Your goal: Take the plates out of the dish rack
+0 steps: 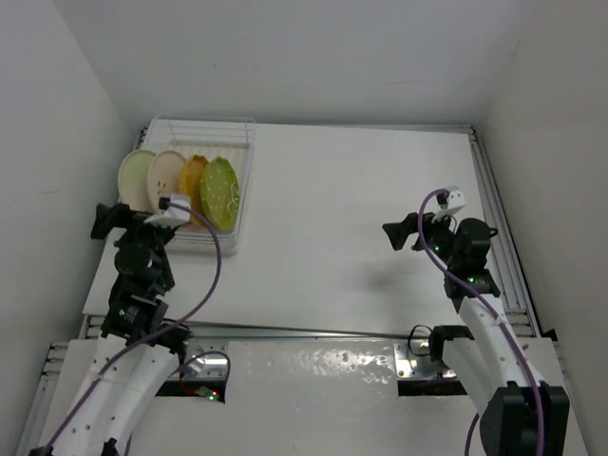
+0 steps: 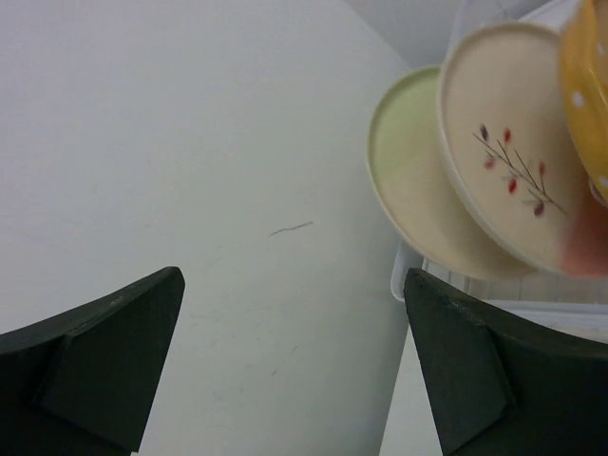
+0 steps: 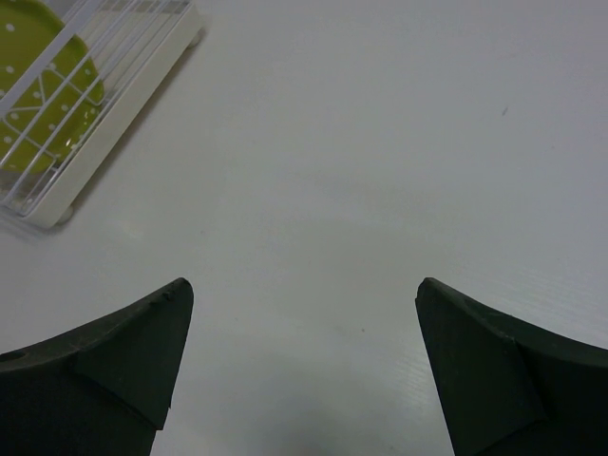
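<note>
Top external view shows four plates (image 1: 180, 185) standing in the dish rack (image 1: 242, 133) at the far left. The left gripper (image 2: 290, 370), fingers spread and empty, hovers beside them; a skewed approach could topple neighbours. The right gripper (image 3: 304, 370) is likewise spread, well apart.

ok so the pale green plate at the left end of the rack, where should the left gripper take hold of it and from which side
Probably by its upper rim, coming from the left. The pale green plate stands on edge at the left end of the dish rack, its rim overhanging the rack's side, and the cream-and-pink plate overlaps its right side. The open left gripper is already beside it.
</note>
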Controlling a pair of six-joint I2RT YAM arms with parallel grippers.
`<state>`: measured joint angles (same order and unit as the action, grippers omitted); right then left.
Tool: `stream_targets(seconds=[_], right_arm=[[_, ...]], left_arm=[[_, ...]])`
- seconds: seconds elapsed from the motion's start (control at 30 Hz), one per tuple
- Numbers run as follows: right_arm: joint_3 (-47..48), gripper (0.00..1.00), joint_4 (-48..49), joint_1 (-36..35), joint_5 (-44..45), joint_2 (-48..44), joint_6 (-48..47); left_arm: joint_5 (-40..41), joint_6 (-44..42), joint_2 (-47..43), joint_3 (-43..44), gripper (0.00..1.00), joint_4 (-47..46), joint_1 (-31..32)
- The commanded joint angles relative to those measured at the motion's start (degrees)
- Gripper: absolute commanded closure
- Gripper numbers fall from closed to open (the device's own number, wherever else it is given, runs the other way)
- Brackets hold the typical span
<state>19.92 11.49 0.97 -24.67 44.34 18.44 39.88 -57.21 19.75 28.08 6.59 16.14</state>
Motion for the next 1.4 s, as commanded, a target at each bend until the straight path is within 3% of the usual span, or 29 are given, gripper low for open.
stream_targets(seconds=[0.0,0.07,0.1,0.13,0.17,0.23,0.33,0.4,0.57,0.67,0.73,0.77,0.8,0.87,1.07,1.13,1.37], right_arm=[[1.88,0.01,3.09,-0.18,-3.54,1.01,-0.6],[1.52,0.01,4.33,-0.18,-4.25,1.28,0.37],[1.35,0.01,5.29,-0.18,-4.6,1.8,0.72],[1.35,0.01,5.48,-0.18,-4.86,1.89,0.81],[1.35,0.01,5.74,-0.18,-5.91,2.15,0.72],[1.61,0.01,5.65,-0.18,-7.06,2.77,0.72],[1.7,0.01,5.39,-0.18,-9.52,3.56,1.16],[1.52,0.01,5.83,-0.18,-11.36,4.0,1.77],[1.17,0.01,6.09,-0.18,-13.04,5.58,3.45],[0.91,0.01,6.44,-0.18,-13.04,6.11,4.41],[0.91,0.01,6.71,-0.18,-13.3,6.11,4.85],[0.56,0.01,6.88,-0.18,-13.3,6.11,5.38],[0.38,0.01,7.14,-0.18,-13.3,6.03,5.73],[-0.15,0.01,7.94,-0.18,-13.3,5.85,6.43],[-1.55,0.01,8.11,-0.18,-13.22,4.45,7.93],[-2.25,0.01,8.11,-0.18,-13.13,3.57,8.45],[-3.49,0.01,6.27,-0.18,-11.11,0.75,7.93]], left_arm=[[7.37,5.67,9.75,12.13,0.0,-9.06,0.38],[10.91,11.74,22.74,19.78,0.0,-0.58,0.47],[12.84,19.17,27.4,28.79,0.0,11.57,0.47],[13.38,21.85,37.02,32.88,0.0,18.04,0.47],[13.04,26.23,41.9,41.36,0.0,30.29,0.47],[13.38,28.55,52.78,49.15,0.0,39.16,0.47],[13.48,26.28,57.59,58.3,0.0,42.28,0.38],[8.57,23.64,57.16,62.44,0.0,40.26,0.38],[-14.35,32.32,57.68,69.05,0.01,46.92,0.38],[-24.62,41.7,59.0,65.55,0.24,49.3,0.38],[-29.57,45.41,60.05,62.73,0.68,50.01,0.38],[-33.25,49.17,60.84,61.76,0.76,49.66,0.38],[-34.07,50.78,61.28,60.62,0.67,49.05,0.38],[-32.94,52.99,62.77,58.24,0.35,47.38,0.38],[-22.75,54.83,63.92,54.11,0.27,40.26,0.47],[-19.23,55.45,64.53,52.7,0.3,38.07,0.38],[-19.22,56.77,67.7,47.34,0.42,33.67,0.29]])
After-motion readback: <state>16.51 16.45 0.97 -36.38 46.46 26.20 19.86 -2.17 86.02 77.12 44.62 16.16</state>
